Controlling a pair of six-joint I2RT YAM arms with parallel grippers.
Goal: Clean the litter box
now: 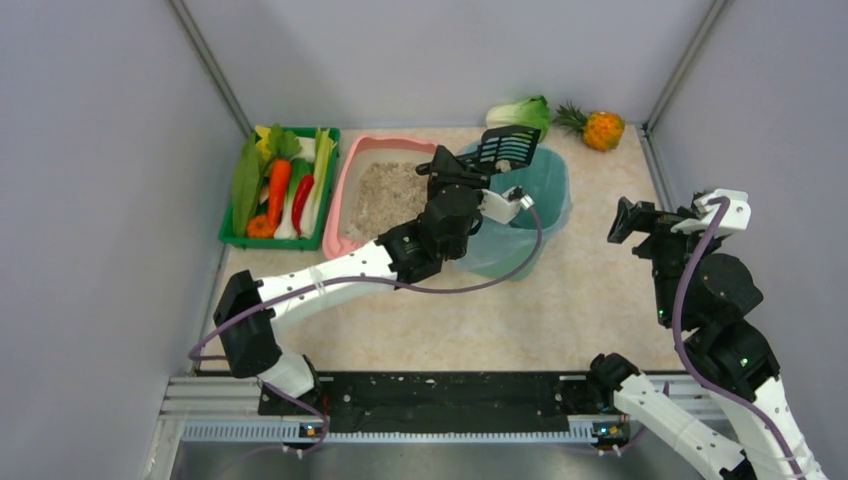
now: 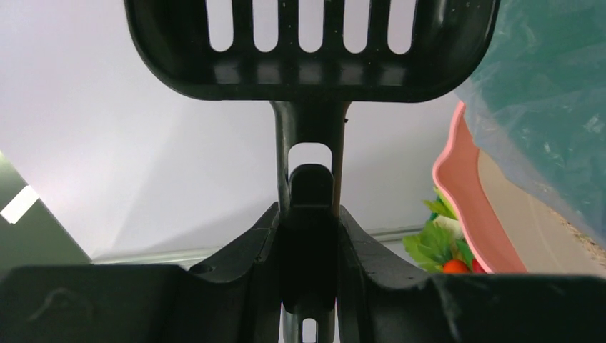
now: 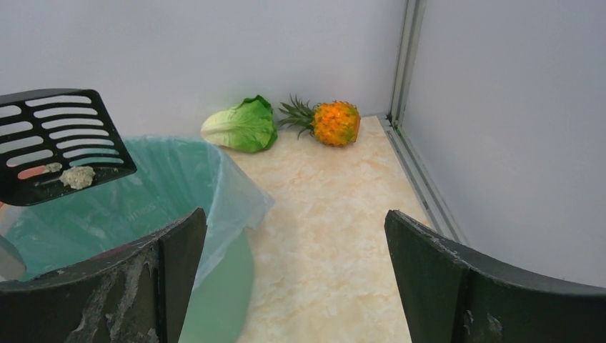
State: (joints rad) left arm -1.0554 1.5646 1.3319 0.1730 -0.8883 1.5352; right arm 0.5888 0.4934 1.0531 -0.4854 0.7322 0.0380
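The scoop (image 1: 508,147) is clamped in the left gripper (image 1: 470,172), the litter box (image 1: 342,200) just beside; the right gripper (image 1: 630,218) is spread wide, well apart from it.

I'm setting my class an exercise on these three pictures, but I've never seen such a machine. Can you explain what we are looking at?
These are two robot arms bolted to the near edge of a table. The wide picture looks down from above and behind them. The other two come from a camera on each wrist. The left gripper is shut on the handle of a black slotted scoop, held above a teal bag-lined bin, with a clump of litter on it. The right gripper is open and empty. Also on the table are a pink litter box, a green crate of vegetables, a leafy green and a pineapple.
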